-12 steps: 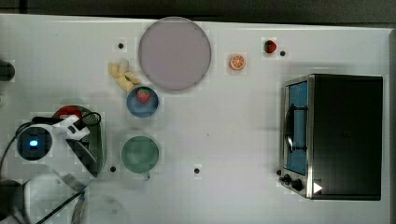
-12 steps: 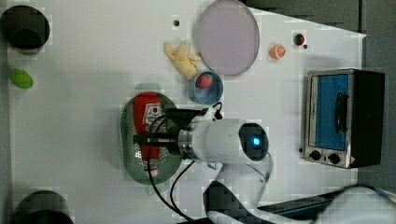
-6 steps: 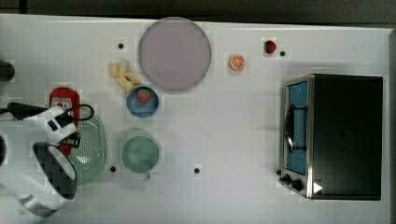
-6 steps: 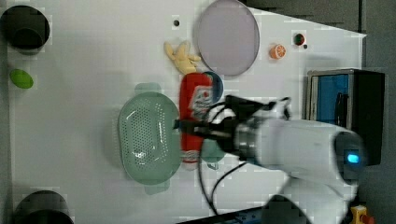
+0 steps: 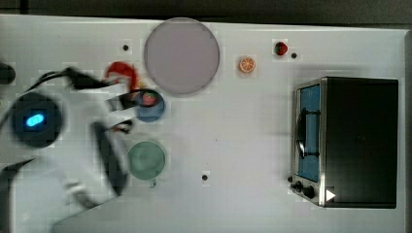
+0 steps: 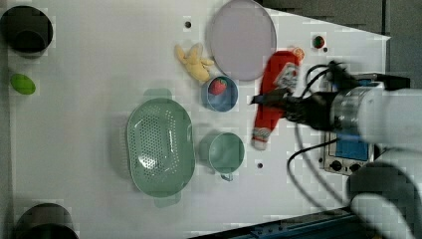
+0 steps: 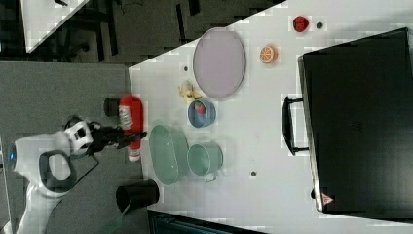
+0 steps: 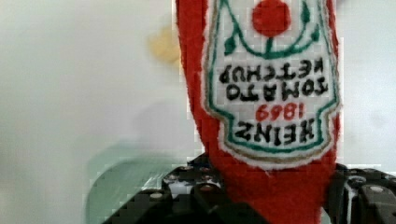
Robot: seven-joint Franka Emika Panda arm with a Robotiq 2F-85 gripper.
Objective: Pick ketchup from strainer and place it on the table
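Observation:
The ketchup (image 6: 275, 92), a red plush bottle with a white-and-red label, is held in the air by my gripper (image 6: 266, 100), which is shut on its middle. In the left view it hangs to the right of the blue bowl, apart from the strainer. The label fills the wrist view, ketchup (image 8: 271, 93) upside down between the dark fingers (image 8: 201, 196). The pale green perforated strainer (image 6: 159, 147) lies empty on the white table (image 6: 99, 59). In the right view the ketchup (image 7: 132, 122) and gripper (image 7: 130, 137) appear left of the strainer (image 7: 168, 153).
Next to the strainer stand a green cup (image 6: 226, 152) and a blue bowl (image 6: 220, 93) holding a strawberry. A lilac plate (image 6: 241, 40) and yellow toy (image 6: 194, 62) lie behind them. A toaster oven (image 5: 350, 141) fills the top view's right. Black cylinders (image 6: 27, 30) stand at corners.
The gripper lifted the ketchup out of the strainer and carried it toward the left view's right, past the blue bowl. The strainer is now empty.

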